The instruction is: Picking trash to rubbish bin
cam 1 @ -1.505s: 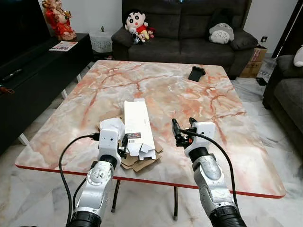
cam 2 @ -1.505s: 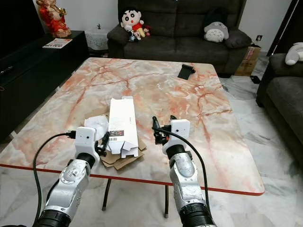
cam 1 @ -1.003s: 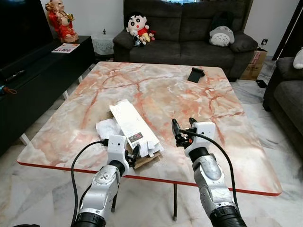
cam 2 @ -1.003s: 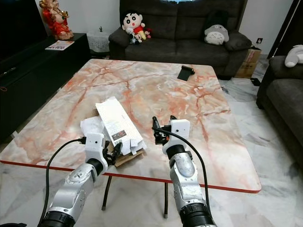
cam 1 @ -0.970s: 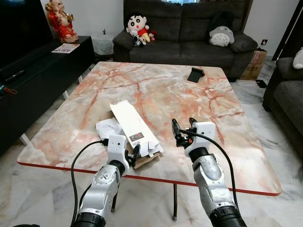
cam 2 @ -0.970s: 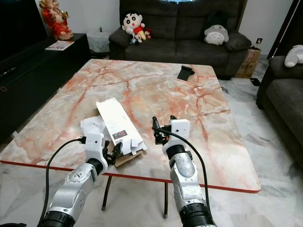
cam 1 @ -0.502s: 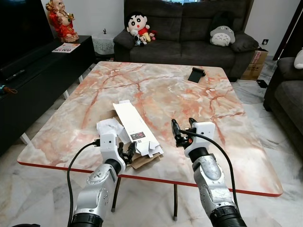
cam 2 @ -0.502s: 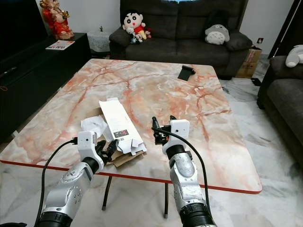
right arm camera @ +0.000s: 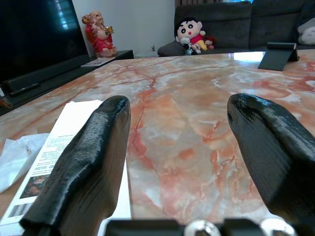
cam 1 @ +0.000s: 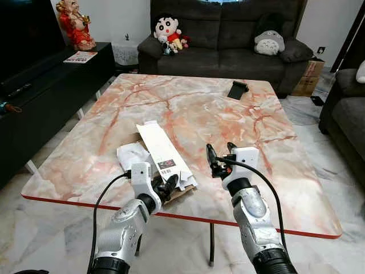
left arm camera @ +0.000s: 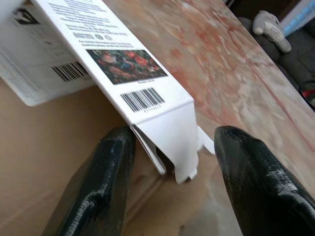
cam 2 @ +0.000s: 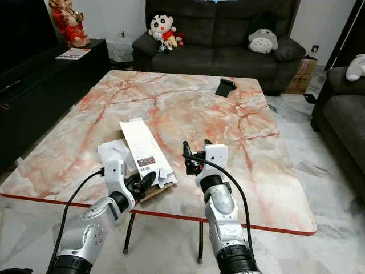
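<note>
Left gripper (left arm camera: 170, 162) moved back in on white carton (cam 1: 162, 151), jaws wide astride its end; nothing lifted or binned yet.

Living room with pale marble floor (cam 1: 51, 222) and white wall (cam 1: 108, 20). Centre: large worktop (cam 1: 188, 108) of pink-veined marble, red-edged, on thin metal legs. Behind it, dark grey sofa (cam 1: 222, 40) carrying plush toys (cam 1: 167, 31) and a grey round plush (cam 1: 268, 41). Along the left, low black cabinet (cam 1: 40, 80) topped by a red figurine (cam 1: 73, 24). At right, another dark sofa (cam 1: 345, 108); cardboard box (cam 1: 306, 77) beside it.
</note>
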